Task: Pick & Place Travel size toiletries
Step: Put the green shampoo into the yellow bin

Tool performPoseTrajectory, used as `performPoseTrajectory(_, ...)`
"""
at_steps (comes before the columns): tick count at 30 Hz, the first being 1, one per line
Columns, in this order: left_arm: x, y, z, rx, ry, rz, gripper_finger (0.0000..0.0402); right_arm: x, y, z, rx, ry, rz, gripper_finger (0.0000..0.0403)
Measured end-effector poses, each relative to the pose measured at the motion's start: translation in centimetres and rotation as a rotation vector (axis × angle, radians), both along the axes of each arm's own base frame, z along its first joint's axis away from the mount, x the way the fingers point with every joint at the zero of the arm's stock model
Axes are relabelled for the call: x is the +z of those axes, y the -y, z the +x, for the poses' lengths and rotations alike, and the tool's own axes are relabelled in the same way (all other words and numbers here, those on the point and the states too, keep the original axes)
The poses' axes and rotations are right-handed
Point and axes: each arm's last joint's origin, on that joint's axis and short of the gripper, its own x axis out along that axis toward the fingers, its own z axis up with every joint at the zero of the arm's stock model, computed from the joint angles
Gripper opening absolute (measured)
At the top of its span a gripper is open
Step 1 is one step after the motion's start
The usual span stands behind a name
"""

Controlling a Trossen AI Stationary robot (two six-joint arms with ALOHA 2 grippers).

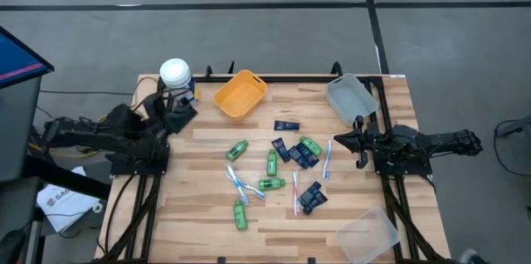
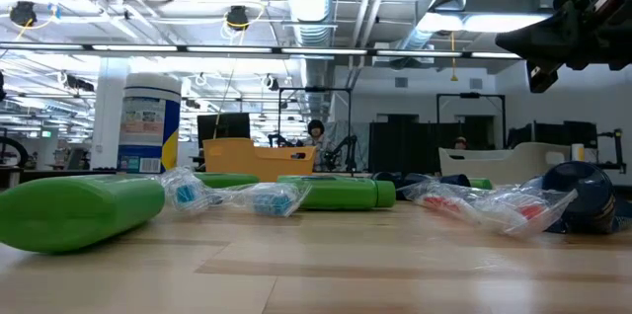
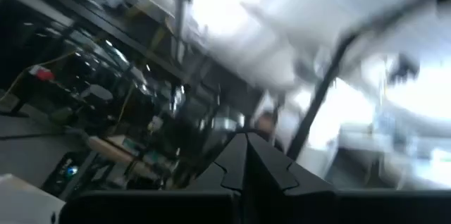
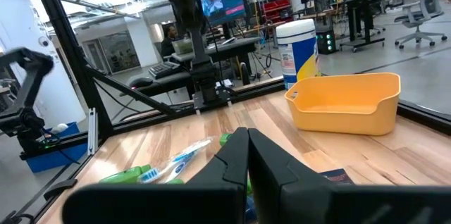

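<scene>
The toiletries lie scattered on the middle of the wooden table. Among them are green bottles point(image 1: 238, 149) point(image 1: 271, 162) point(image 1: 240, 214), navy tubes point(image 1: 286, 125) point(image 1: 311, 198) and white toothbrushes point(image 1: 326, 160) point(image 1: 239, 183), all lying flat. In the low view a green bottle point(image 2: 79, 213) lies closest, with wrapped toothbrushes point(image 2: 237, 196) behind it. My left gripper point(image 1: 181, 111) point(image 3: 246, 157) is shut and hangs over the table's far left part beside the canister, tipped up toward the room. My right gripper point(image 1: 338, 141) point(image 4: 246, 160) is shut too, raised above the table just right of the toiletries.
A white-lidded canister point(image 1: 175, 73) stands at the far left corner, close to my left gripper. A yellow bin point(image 1: 240, 94) and a grey bin point(image 1: 351, 98) sit along the far edge. A clear bin point(image 1: 369, 235) sits at the near right corner. Bare wood point(image 1: 191, 206) shows near left.
</scene>
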Motion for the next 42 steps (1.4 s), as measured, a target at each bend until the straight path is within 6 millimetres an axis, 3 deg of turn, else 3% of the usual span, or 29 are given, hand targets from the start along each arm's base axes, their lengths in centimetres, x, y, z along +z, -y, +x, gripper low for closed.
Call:
performPoseTrajectory(3,0.5,0.1,3.1,0.016,-0.184,0.080,0.0017,0.0,0.0,0.0,0.000,0.001,0.000,0.0000)
performPoseTrajectory(5,-0.2,0.2,5.0,0.020,-0.388,0.121,0.0033,0.0,0.0,0.0,0.000,0.001,0.000,0.0000)
performPoseTrajectory(10,-4.2,0.2,8.2,0.020,-0.855,0.118,0.0092,0.0,0.0,0.0,0.000,0.001,0.000,0.0000)
performPoseTrajectory(16,-9.1,0.2,10.8,0.013,-1.123,0.102,0.0164,0.0,0.0,0.0,0.000,0.001,0.000,0.0000)
performPoseTrajectory(24,-14.2,-0.4,12.9,0.236,-1.335,0.146,0.0206,0.0,0.0,0.0,0.000,0.001,0.000,0.0000)
performPoseTrajectory(42,-20.1,-0.5,14.0,0.281,-1.563,0.197,0.0214,0.0,0.2,0.0,-0.026,0.001,0.000,0.0000)
